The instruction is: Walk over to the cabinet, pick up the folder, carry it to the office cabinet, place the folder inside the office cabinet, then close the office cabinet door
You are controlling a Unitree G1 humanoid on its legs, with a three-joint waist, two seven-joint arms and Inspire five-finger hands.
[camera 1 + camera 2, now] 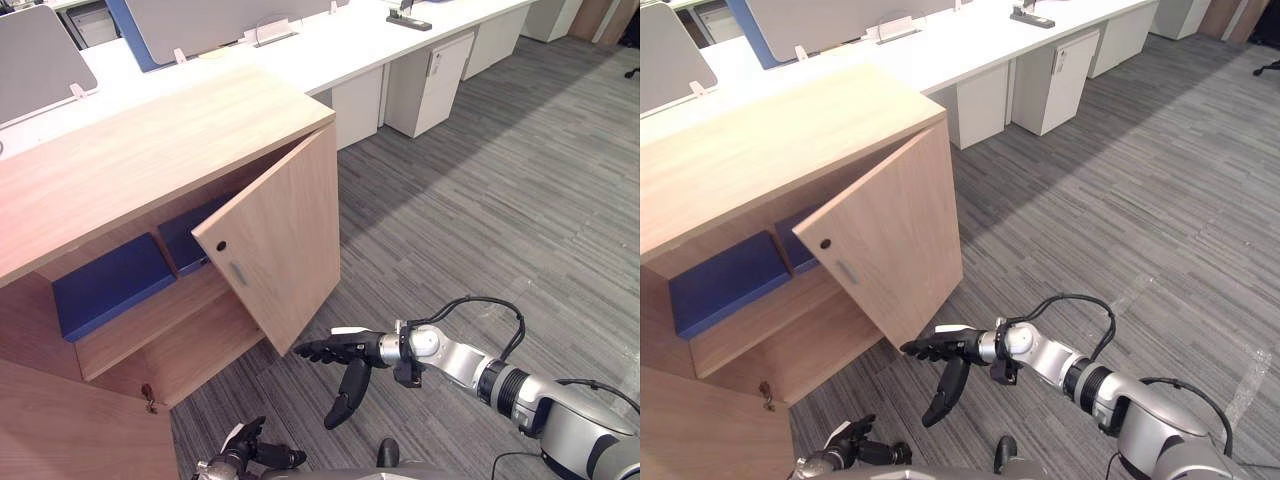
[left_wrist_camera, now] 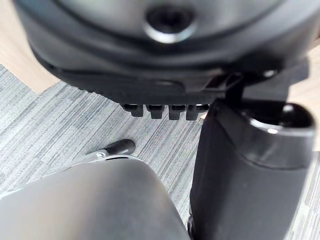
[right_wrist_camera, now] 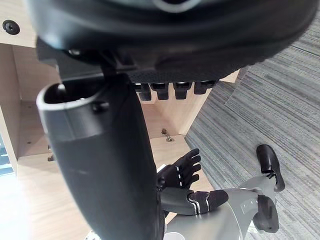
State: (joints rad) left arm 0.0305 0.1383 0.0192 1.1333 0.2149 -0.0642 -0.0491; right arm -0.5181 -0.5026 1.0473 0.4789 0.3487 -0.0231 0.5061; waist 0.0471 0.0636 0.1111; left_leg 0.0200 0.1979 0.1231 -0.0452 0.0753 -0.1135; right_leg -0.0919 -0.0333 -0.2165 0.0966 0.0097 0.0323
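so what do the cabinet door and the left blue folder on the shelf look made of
The cabinet door: likely wood-grain laminate over board, matte pale oak, with fine straight grain and crisp flat edges. The blue folder: smooth, matte dark blue, flat with squared corners. It may be plastic or coated card; the look leaves that open.

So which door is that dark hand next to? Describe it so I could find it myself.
Find the low wooden cabinet beside the white desks. Its door on the side toward the grey floor stands half open, the right hand close by its lower corner. Unlike the other door, with a metal hinge showing, this one bears a dark round spot and partly hides a blue folder.
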